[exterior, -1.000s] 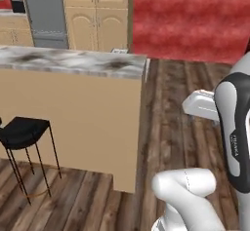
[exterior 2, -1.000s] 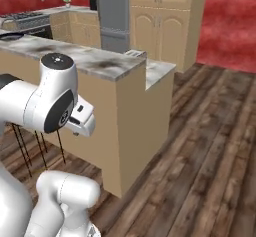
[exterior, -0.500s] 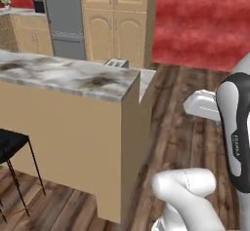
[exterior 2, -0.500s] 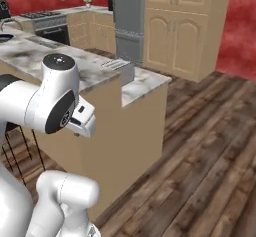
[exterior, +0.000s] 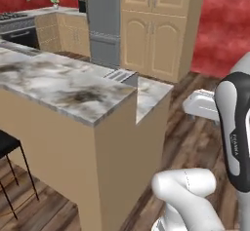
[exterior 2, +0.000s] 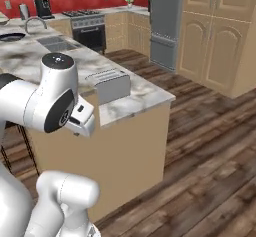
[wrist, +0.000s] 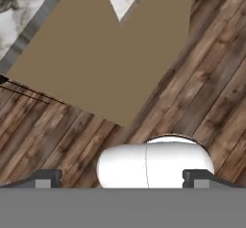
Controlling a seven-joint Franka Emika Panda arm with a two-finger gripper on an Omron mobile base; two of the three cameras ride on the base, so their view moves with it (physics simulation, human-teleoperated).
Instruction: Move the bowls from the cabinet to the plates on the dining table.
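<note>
Left base view — the marble-topped desk [exterior: 63, 86] fills the left, its corner near the arm; a black stool [exterior: 7, 144] stands at its left side; right base view — a toaster [exterior 2: 108, 85] sits on the desk's near end, a dark plate [exterior 2: 11, 37] far left; hand view — the claw [wrist: 122, 178] is spread wide, holding nothing, above wooden floor [wrist: 192, 78].

dining table [exterior: 63, 86]: left end cut off | stool [exterior: 10, 144]: partly cropped

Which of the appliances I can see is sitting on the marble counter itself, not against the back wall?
The toaster, silver, on the dining table near its corner. The fridge and stove stand on the floor by the far wall.
</note>
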